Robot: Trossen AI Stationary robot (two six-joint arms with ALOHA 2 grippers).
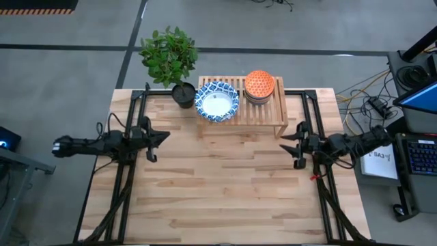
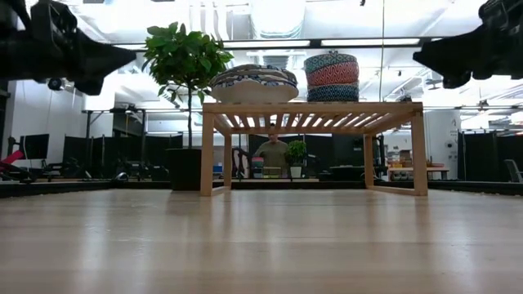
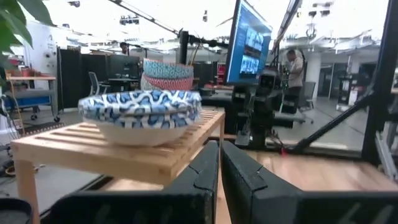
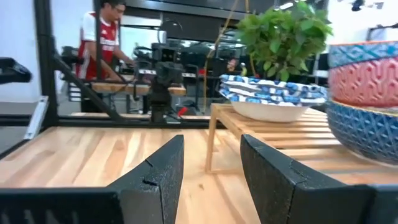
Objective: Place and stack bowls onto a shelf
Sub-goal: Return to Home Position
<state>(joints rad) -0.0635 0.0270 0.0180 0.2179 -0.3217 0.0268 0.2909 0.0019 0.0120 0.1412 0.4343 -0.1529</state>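
Parking the arms is judged to be the step in hand: the left gripper (image 1: 158, 137) is held over the left side of the table (image 1: 225, 195), its jaws drawn nearly together on nothing, and the right gripper (image 1: 289, 144) is held over the right side, its jaws spread and empty. No bowl is seen loose on the table. On the shelf (image 1: 263, 113), the blue-patterned bowls (image 1: 217, 101) are stacked toward the end nearest the potted plant (image 1: 169, 55). The orange bowl (image 1: 259, 83) is set atop a stack of smaller bowls at the other end, and the two stacks stand apart. Little more seems called for than both arms being settled clear of the shelf.
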